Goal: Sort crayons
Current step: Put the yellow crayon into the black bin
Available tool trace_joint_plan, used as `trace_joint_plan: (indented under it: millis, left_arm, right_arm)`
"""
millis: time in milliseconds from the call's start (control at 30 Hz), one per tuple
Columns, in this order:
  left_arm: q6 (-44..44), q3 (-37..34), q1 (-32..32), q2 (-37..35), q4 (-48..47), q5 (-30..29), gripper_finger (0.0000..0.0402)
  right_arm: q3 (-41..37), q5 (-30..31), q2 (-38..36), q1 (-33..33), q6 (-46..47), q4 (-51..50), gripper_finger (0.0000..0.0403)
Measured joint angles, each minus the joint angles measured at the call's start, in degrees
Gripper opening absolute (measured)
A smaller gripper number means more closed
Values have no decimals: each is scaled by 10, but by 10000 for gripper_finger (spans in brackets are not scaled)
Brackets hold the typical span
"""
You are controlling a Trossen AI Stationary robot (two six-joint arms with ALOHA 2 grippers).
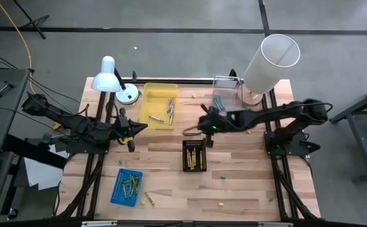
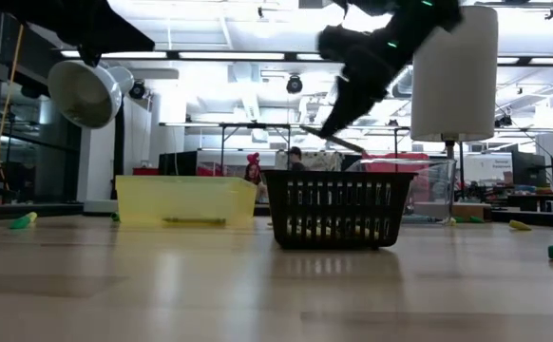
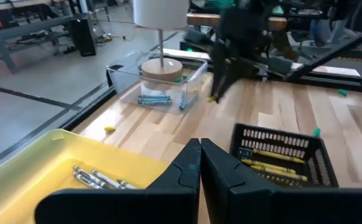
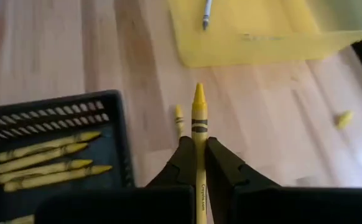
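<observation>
My right gripper (image 4: 199, 144) is shut on a yellow crayon (image 4: 199, 115), up in the air over the table between the black basket (image 1: 194, 155) and the yellow tray (image 1: 158, 104). The basket holds several yellow crayons (image 4: 44, 163). Greyish crayons (image 3: 97, 179) lie in the yellow tray, and yellow ones (image 1: 130, 185) in the blue tray (image 1: 127, 186). Another yellow crayon (image 4: 179, 117) lies loose on the wood. At the table's left, near the yellow tray, my left gripper (image 3: 200, 163) is shut with nothing in it. My right gripper pinches the yellow crayon's wrapped body (image 4: 199, 132) between its two fingers. The crayon lies across the fingers, and its pointed tip (image 4: 198, 93) sticks out past them. The fingers slant down from the table's right side. The crayon is lifted clear of the table.
A clear box (image 1: 226, 93) with a few crayons and a tall white cylinder (image 1: 270, 60) on a stand are at the far right. A white desk lamp (image 1: 111, 75) stands at the far left. Small green and yellow bits lie scattered on the wood.
</observation>
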Motion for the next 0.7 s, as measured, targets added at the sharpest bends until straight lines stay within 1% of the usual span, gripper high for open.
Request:
trace_joint_plan:
  millis: [133, 200, 267, 367, 533, 633, 700]
  left_arm:
    - [0, 0, -4, 0, 3, -26, 0]
    - [0, 0, -3, 0, 4, -32, 0]
    - [0, 0, -1, 0, 5, -41, 0]
    - [0, 0, 5, 0, 5, -46, 0]
    - [0, 0, 10, 2, 4, -47, 0]
    - [0, 0, 10, 1, 5, -46, 0]
    - [0, 0, 10, 1, 5, -47, 0]
  right_arm:
    - [-116, -3, -50, 29, 65, 149, 0]
    - [-152, -7, -61, 44, 86, 222, 0]
    - [-170, -9, -64, 56, 109, 272, 0]
    - [-159, -12, -60, 73, 159, 288, 0]
    - [-96, -10, -47, 110, 283, 290, 0]
    - [-53, 17, -29, 137, 351, 276, 0]
    - [-28, 51, -11, 157, 386, 253, 0]
